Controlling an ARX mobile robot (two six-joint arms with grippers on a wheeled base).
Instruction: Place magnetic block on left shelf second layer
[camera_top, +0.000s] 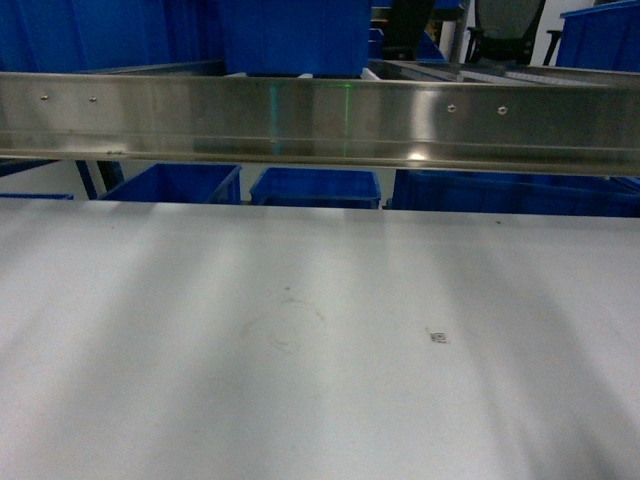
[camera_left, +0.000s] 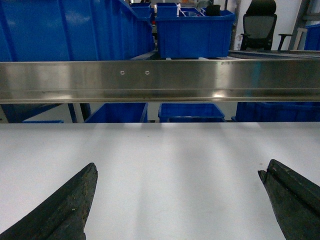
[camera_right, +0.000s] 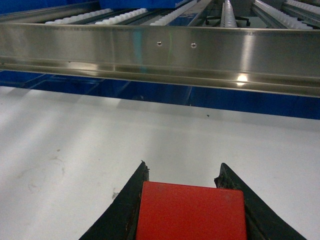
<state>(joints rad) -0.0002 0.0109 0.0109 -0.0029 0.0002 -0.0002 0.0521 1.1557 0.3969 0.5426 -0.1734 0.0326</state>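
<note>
The red magnetic block (camera_right: 191, 211) fills the bottom of the right wrist view, clamped between the two black fingers of my right gripper (camera_right: 182, 170), which is shut on it above the white tabletop (camera_right: 100, 135). Ahead of it runs the shelf's steel front rail (camera_right: 160, 52), with sloping rows of white rollers (camera_right: 120, 17) behind. My left gripper (camera_left: 177, 172) stands wide open over the tabletop, nothing between its fingers. The head view shows neither gripper nor the block, only the steel rail (camera_top: 320, 120) and the tabletop (camera_top: 320, 340).
Blue crates sit on the rack behind the rail (camera_left: 195, 32) and below it (camera_top: 315, 187). A black office chair (camera_left: 259, 27) stands at the far right. The steel rail spans the full width in front of both grippers.
</note>
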